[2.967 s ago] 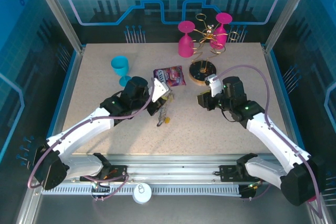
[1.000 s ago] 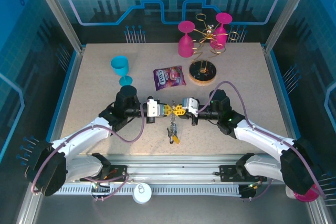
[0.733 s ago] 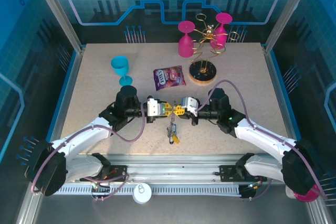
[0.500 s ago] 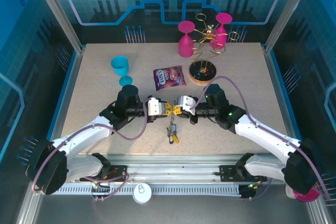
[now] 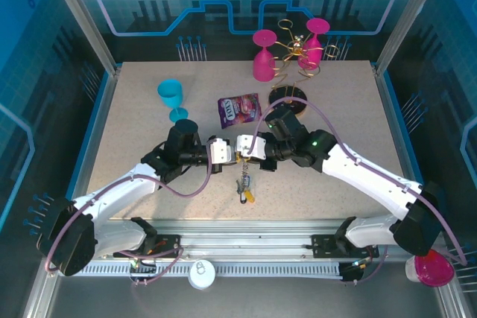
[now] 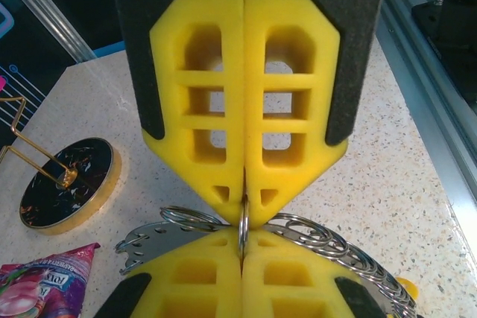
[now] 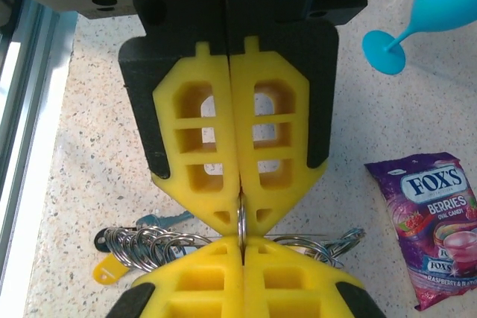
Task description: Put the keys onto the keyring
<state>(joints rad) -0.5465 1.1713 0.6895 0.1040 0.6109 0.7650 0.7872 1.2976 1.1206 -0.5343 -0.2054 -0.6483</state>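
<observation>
My left gripper (image 5: 228, 154) and right gripper (image 5: 244, 150) meet tip to tip above the middle of the table. Both are shut on one metal ring (image 6: 242, 217) seen edge-on between the yellow pads (image 7: 241, 217). Whether this ring is the keyring itself I cannot tell. Several small split rings (image 7: 141, 243) fan out on both sides of the pads (image 6: 335, 240). The keys (image 5: 243, 184) hang below the grippers, with a yellow tag (image 5: 249, 198) lowest. In the right wrist view a blue key (image 7: 160, 220) and a yellow tag (image 7: 108, 269) lie by the rings.
A purple snack packet (image 5: 240, 109) lies just behind the grippers. A teal glass (image 5: 171, 98) stands at the back left. The round wooden base (image 5: 291, 102) sits behind the right arm, with the gold wire rack (image 5: 298, 53) and two pink glasses (image 5: 263, 53) at the far edge.
The right gripper has pushed left, its forearm swinging up toward the wooden base, and the meeting point has shifted slightly left. Both grippers stay pinched together with the keys hanging below.
</observation>
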